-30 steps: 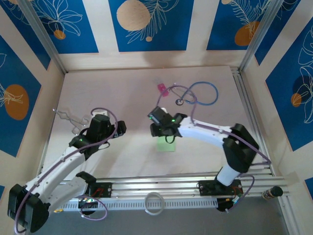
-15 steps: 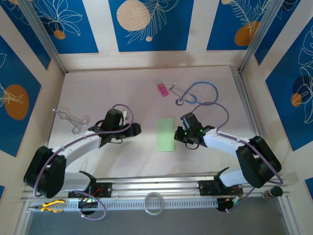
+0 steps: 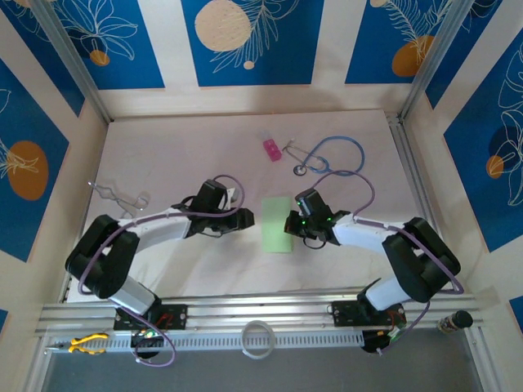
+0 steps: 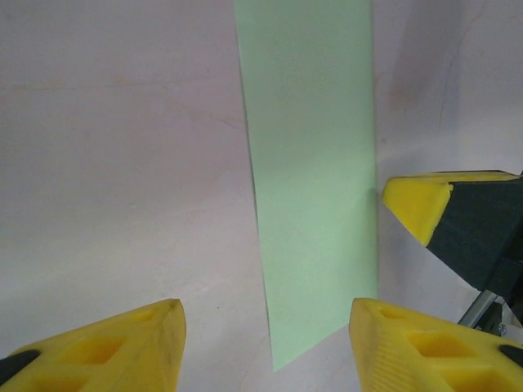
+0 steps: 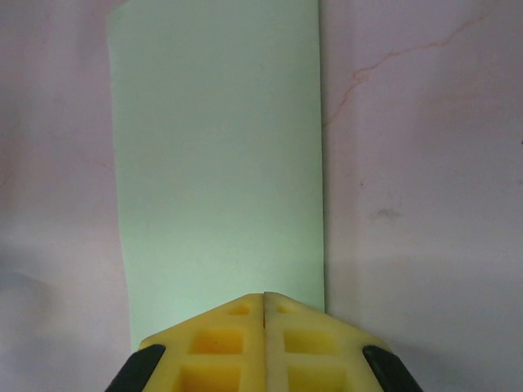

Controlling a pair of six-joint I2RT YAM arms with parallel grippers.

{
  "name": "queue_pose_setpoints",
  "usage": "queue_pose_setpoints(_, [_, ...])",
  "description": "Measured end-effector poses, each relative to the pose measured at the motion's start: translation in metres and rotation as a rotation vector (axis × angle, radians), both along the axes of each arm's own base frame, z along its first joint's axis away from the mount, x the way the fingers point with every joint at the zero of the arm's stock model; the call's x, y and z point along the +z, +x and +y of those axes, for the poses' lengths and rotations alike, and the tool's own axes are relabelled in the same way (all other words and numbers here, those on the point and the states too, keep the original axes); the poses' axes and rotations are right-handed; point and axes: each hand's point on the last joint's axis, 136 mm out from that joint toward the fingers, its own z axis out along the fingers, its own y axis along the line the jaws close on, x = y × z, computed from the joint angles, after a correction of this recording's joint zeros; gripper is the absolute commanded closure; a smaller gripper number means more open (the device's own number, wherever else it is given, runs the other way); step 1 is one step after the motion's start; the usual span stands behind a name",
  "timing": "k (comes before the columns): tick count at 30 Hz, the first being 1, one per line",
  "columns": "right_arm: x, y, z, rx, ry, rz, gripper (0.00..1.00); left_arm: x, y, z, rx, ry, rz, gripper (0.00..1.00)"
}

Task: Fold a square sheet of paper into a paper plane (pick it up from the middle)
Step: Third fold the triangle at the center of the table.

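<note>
Left end effector (image 4: pixel 265 317) stands parted; right end effector (image 5: pixel 264 299) is closed.

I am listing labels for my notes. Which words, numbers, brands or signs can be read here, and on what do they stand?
None can be read.
The green paper is blank on its visible side.
The blue wall panels carry only leaf and circle drawings, no letters.
The small pink block is too small to tell.

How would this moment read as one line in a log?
paper sheet: lying flat | left gripper: open, beside it | right gripper: shut, at its edge
</note>
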Motion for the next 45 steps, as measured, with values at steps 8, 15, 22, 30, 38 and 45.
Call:
queue_pose_setpoints(8, [-0.015,-0.003,-0.003,-0.014,0.001,0.017,0.99,-0.006,0.000,-0.021,-0.038,-0.020,0.048,0.48])
queue_pose_setpoints(15, [-0.016,-0.001,0.000,-0.020,0.042,0.004,0.99,-0.019,0.000,-0.035,-0.063,-0.016,0.092,0.50])
queue_pose_setpoints(22, [-0.015,0.001,0.000,-0.029,0.061,0.002,0.99,-0.025,0.001,-0.041,-0.055,-0.009,0.121,0.53])
queue_pose_setpoints(30, [-0.015,0.000,0.001,-0.027,0.067,0.005,0.99,-0.032,0.001,-0.042,-0.059,0.004,0.138,0.54])
queue_pose_setpoints(38, [-0.015,0.000,0.001,-0.027,0.068,0.006,0.99,-0.035,0.001,-0.044,-0.060,0.012,0.148,0.57])
queue_pose_setpoints(45, [-0.015,0.000,0.001,-0.027,0.068,0.006,0.99,-0.036,0.002,-0.044,-0.058,0.016,0.156,0.61])
